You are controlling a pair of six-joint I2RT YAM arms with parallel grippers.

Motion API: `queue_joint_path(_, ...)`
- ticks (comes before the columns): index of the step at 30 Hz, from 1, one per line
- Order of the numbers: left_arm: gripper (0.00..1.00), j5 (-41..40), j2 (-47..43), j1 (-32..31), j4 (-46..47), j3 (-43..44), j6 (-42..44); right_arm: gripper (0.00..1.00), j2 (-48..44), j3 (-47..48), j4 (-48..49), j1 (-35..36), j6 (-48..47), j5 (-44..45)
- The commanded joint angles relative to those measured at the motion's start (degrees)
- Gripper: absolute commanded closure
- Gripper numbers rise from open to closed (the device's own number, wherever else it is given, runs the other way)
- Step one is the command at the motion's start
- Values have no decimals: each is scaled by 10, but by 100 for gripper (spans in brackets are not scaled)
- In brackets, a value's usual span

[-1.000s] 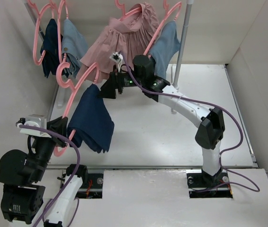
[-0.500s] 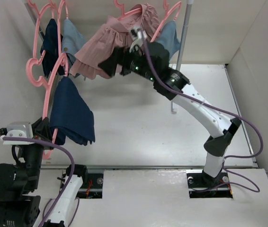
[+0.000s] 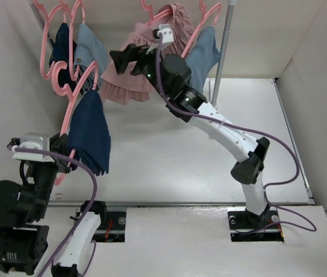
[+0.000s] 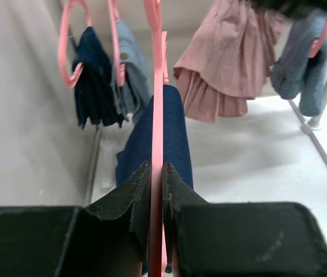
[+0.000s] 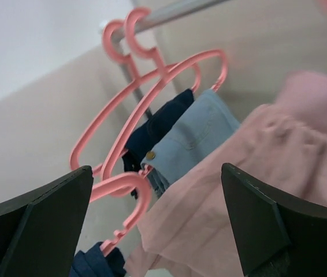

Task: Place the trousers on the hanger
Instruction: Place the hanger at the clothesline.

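Since the trousers are soft, light cloth draped over the hanger, they'd slip if tugged, so I grip stiff plastic instead: left gripper pinches the frame btwn both pads. Right gripper spread wide, holding nothing, nr the hook.

The trousers are dark navy cloth, matt and finely woven. The hanger is smooth pink plastic with a faint sheen. The left gripper has black matt fingers, faintly ridged. Farther back, the pink dress is thin, pleated, matt cloth. The light blue denim is coarser and carries a small shiny metal button. The rail looks like dull grey metal. The table is white, smooth and matt.
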Motion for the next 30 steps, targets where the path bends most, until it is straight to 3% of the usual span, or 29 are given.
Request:
queue_joint_path(1, 100, 70, 29, -3, 142, 36, 10, 4, 20, 36, 131, 9, -58, -104)
queue_joint_path(5, 100, 75, 44, -3, 159, 21, -3, 10, 69, 36, 219, 9, -70, -97)
queue_joint_path(8, 100, 81, 55, -3, 189, 4, -10, 8, 136, 96, 229, 4, -77, -82)
queue_joint_path(11, 100, 81, 76, -3, 214, -3, -10, 6, 155, 111, 224, 4, -77, -13)
queue_joint_path(16, 100, 93, 92, -3, 227, 10, -10, 10, 132, 56, 193, -11, -77, 165)
queue_joint_path(18, 100, 93, 97, -3, 227, 10, -10, 10, 110, 25, 175, -20, -77, 194)
queue_joint_path(25, 100, 87, 132, -3, 290, -2, -16, 10, 50, -63, 175, -34, -101, 186)
queue_joint_path(30, 100, 87, 180, -3, 409, -29, -22, 9, 16, -101, 175, -34, -106, 181)
